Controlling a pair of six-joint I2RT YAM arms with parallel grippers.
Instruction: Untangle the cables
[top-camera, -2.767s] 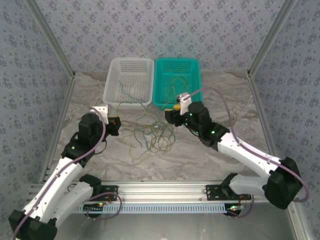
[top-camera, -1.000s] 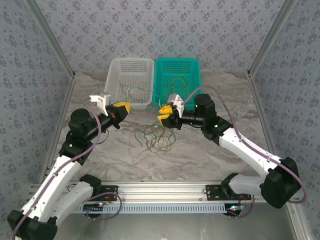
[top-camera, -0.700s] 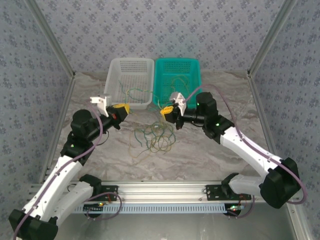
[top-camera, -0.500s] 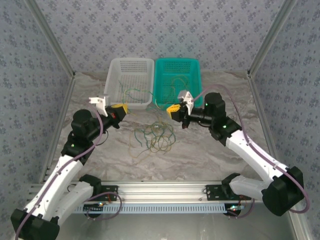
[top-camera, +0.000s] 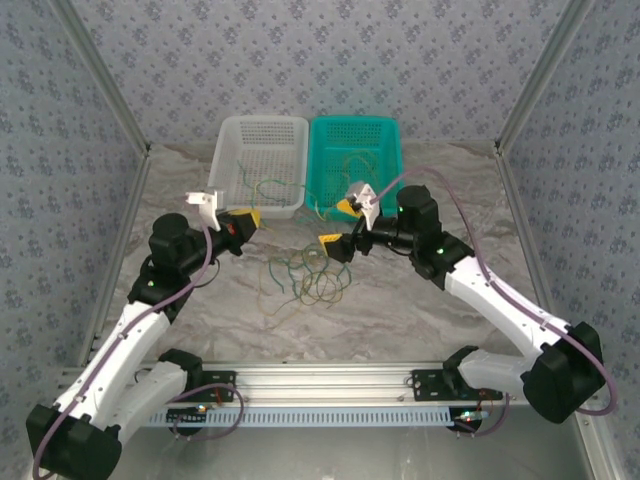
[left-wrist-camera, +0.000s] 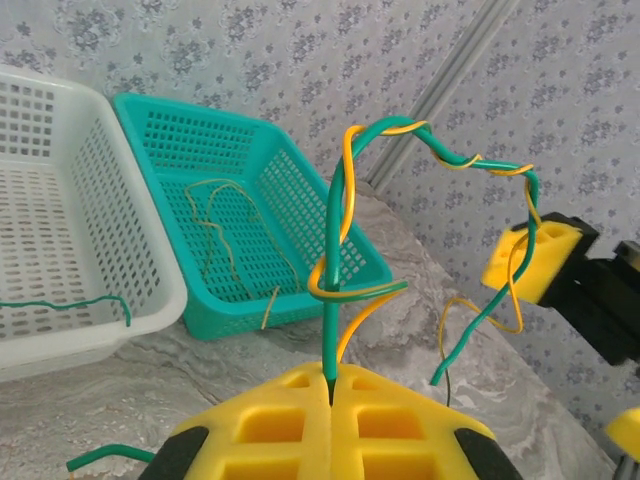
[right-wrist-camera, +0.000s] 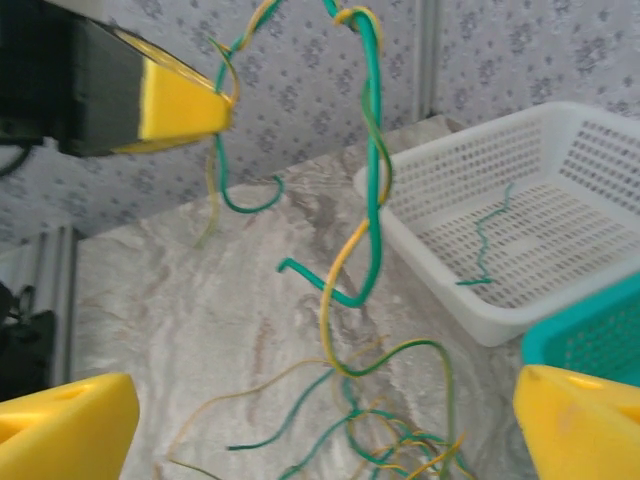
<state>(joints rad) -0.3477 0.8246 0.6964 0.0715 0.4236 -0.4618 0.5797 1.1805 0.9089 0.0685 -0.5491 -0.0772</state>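
My left gripper (top-camera: 243, 218) is shut on the end of a green cable (left-wrist-camera: 333, 300) held up above the table. That strand is twisted with a yellow cable (left-wrist-camera: 345, 180) and arcs toward my right gripper (top-camera: 338, 226). The right gripper's yellow pads (right-wrist-camera: 70, 425) stand wide apart with nothing between them. The twisted pair (right-wrist-camera: 372, 190) hangs in front of the right gripper (right-wrist-camera: 325, 400), down to a loose tangle of green and yellow cables (top-camera: 310, 278) on the marble table. The left gripper (left-wrist-camera: 330, 400) pinches the green strand between its pads.
A white basket (top-camera: 228, 170) at the back holds one green strand (right-wrist-camera: 485, 240). The teal basket (top-camera: 392, 160) beside it holds a few yellow strands (left-wrist-camera: 215, 215). An aluminium rail (top-camera: 320, 385) runs along the near edge, and patterned walls close in the sides.
The right gripper has gone from half open to wide open and let go of the strand. The left gripper stays shut on the green cable and has shifted slightly toward the baskets.
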